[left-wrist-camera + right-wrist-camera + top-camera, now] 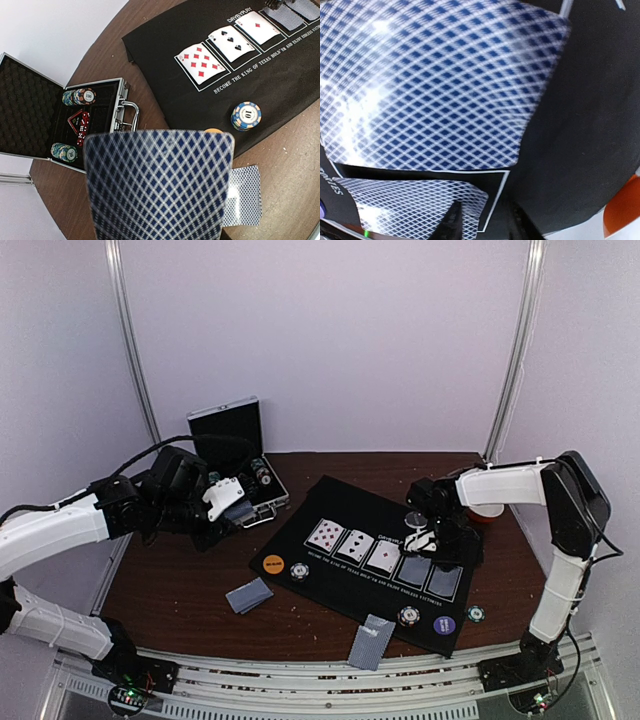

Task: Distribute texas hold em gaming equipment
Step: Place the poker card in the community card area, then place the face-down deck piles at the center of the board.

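Right pincer (pixel 485 225) sits low over the black mat (pixel 580 125), so close that its wrist camera shows me little but card backs. Its two dark fingertips (pixel 456 220) look parted by a small gap with only mat and a white slot line between them. I read it as slightly open and holding nothing, though the tips are cropped at the frame edge.

The fourth-slot card (pixel 435 85) lies face down and flat just ahead of those tips, inside its white rectangle. The fifth-slot card (pixel 405 205) lies closer in and off to one side. One tip overlaps its corner in view, but I cannot tell whether they touch.

What I steer by is this: the fourth-slot card is straight ahead of the pincer, and its long axis seems to run crosswise, in line with the jaws' closing direction rather than along my reach. To turn or re-seat it, I judge I would need to rotate the wrist or take it by a long edge.

Left pincer (pixel 228 502) is clamped on a blue-diamond-backed playing card (pixel 157 185); whether there is more than one I cannot tell. It hangs well apart from the board slots, off the mat beside the open chip case (pixel 30 105). So the right arm is nearer for anything on the board, and the left is better placed for the dealt cards (pixel 242 195) just beyond its held card.
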`<state>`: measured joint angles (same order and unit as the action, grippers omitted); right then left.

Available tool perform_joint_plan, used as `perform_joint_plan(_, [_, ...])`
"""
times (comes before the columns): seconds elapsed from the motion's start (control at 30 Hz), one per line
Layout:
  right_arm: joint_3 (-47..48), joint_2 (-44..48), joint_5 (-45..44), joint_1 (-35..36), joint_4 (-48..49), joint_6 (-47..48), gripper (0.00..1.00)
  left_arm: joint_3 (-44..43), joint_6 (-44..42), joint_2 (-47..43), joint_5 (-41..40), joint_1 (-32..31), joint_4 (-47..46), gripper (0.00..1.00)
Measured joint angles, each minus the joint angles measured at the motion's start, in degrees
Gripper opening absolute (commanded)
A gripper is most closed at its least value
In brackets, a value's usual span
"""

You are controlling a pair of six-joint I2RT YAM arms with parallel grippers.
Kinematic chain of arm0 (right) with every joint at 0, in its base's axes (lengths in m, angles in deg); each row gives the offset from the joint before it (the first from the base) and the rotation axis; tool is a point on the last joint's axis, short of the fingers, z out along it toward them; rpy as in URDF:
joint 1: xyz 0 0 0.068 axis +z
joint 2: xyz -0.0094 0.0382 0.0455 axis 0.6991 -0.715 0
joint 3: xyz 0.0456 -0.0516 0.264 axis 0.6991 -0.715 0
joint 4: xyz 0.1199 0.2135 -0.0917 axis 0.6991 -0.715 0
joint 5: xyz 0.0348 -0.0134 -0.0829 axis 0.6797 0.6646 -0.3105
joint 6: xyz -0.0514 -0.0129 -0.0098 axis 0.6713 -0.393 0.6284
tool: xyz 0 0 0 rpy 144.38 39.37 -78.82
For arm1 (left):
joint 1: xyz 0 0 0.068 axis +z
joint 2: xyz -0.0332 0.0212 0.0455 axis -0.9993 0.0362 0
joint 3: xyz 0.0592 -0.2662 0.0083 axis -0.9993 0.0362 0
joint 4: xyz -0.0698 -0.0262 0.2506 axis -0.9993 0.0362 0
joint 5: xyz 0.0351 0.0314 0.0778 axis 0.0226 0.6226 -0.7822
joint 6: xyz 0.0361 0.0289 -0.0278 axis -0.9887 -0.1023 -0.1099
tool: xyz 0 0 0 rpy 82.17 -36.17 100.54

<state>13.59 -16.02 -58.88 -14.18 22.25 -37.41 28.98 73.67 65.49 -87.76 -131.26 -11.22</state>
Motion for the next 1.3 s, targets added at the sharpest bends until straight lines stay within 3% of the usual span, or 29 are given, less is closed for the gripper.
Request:
perform_joint_plan(0.07, [0.02, 0.57, -0.76, 0.00, 0.42, -0.26, 0.55, 0.00, 0.00, 0.00, -0.07, 0.00, 0.00, 0.36])
perform_joint_plan(0.17, [0.24, 2.71, -2.43, -0.04, 1.44, -0.83, 0.99, 0.24, 0.26, 0.00, -0.81, 0.00, -0.07, 0.36])
perform_joint_plan(0.33, [0.72, 11.13, -4.81, -0.04, 6.60, -2.16, 1.00, 0.83, 3.48, 1.38, -1.75, 1.60, 0.02, 0.35])
perform_joint_plan(0.6, [-0.48, 28.50, -5.40, -0.04, 22.80, -3.76, 1.00, 2.97, 16.35, 9.18, -0.48, 16.74, -0.11, 0.34])
perform_joint_plan(0.8, [-2.01, 31.06, -3.91, -0.04, 25.51, -4.07, 1.00, 6.19, 23.98, 15.08, 1.79, 25.49, -2.19, 0.35])
perform_joint_plan(1.1, [-5.81, 31.65, -3.06, -0.04, 25.24, -4.11, 1.00, 6.40, 29.38, 23.56, 3.50, 30.05, -5.29, 0.48])
perform_joint_plan(1.3, [-6.67, 32.74, -2.23, -0.04, 25.62, -4.11, 1.00, 6.32, 30.73, 26.60, 4.50, 30.08, -6.54, 0.68])
